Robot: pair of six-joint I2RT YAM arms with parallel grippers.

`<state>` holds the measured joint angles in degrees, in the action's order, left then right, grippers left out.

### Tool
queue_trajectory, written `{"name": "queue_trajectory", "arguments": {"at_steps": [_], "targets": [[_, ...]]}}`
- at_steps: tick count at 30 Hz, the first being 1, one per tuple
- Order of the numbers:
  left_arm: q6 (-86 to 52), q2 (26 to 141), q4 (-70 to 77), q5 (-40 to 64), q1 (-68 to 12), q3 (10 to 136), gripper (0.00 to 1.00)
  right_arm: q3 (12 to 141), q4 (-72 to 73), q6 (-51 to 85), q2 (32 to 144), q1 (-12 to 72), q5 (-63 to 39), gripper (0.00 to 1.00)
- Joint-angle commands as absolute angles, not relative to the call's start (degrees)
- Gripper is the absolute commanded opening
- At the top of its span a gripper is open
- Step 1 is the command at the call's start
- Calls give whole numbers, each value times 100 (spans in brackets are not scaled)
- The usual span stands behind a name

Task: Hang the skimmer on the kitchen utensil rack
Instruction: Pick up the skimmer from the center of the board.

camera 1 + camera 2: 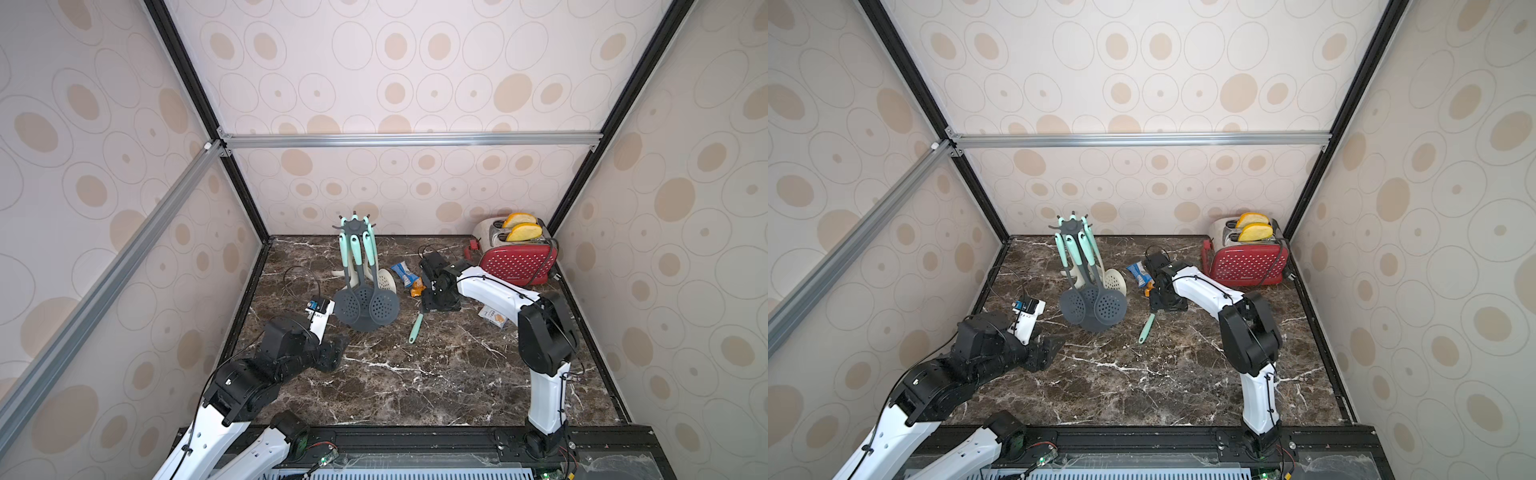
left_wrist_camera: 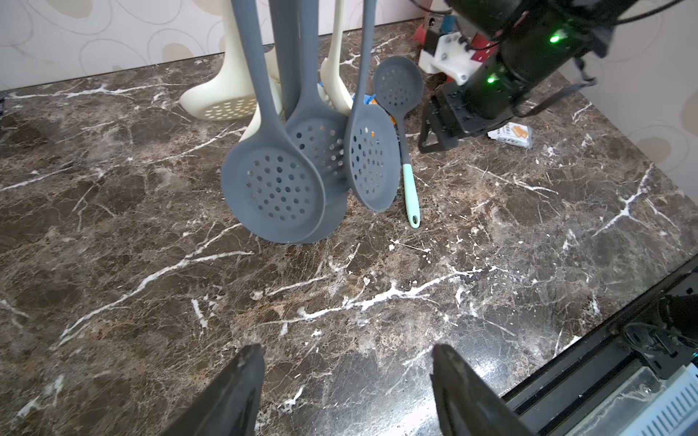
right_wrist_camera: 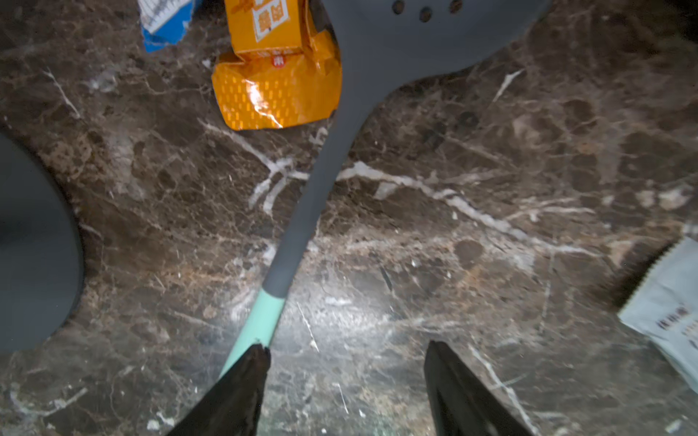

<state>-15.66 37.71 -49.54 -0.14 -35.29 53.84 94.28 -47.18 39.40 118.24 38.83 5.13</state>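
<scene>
Skimmer lies on the desk; right end effector open, one finger over its mint handle, so closing may push it aside. Left end effector open, empty.

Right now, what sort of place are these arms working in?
Likely a mock kitchen counter in a test booth: marble-look worktop, red toaster, a utensil rack hung with skimmers, patterned panels around.

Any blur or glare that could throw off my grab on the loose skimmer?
Right wrist view: slight motion blur, bright glare on the marble table beside the skimmer. Left wrist view: sharp. Both top views: evenly lit and sharp, but the right gripper hides the skimmer's head.
</scene>
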Motion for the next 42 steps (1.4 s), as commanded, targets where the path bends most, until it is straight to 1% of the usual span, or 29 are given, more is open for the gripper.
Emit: {"name": "queue_trajectory", "arguments": {"at_steps": [1,7,12,21,24,27,30,35,40,42], "targets": [[-1688,3779,-4676,-152,-3634,5395,72,9874,-4927,4057,12199,3895,503,69],[-1679,3795,-4652,-141,-3639,5383,72,10414,-5148,3953,12785,3885,519,64],[-1741,3738,-4665,-169,-3632,5344,71,10598,-5212,3929,13067,3880,337,55],[-1809,3694,-4848,-362,-3633,5439,71,10396,-5138,4029,13167,3845,106,34],[-1823,3680,-4944,-472,-3632,5532,71,10108,-5028,4098,13021,3797,70,22],[-1833,3656,-5115,-676,-3632,5725,71,9621,-4799,4191,12659,3714,72,11],[-1794,3723,-5384,-883,-3630,6061,72,8994,-4527,4252,12049,3577,50,0],[-1686,3999,-5852,-925,-3630,6831,74,7613,-3660,4073,10407,3338,27,0],[-1602,4537,-6255,-465,-3630,7655,78,6720,-3174,3070,8635,3205,153,0],[-1585,4784,-6381,-209,-3630,7986,78,6519,-3033,2514,8064,3186,22,0]]}}
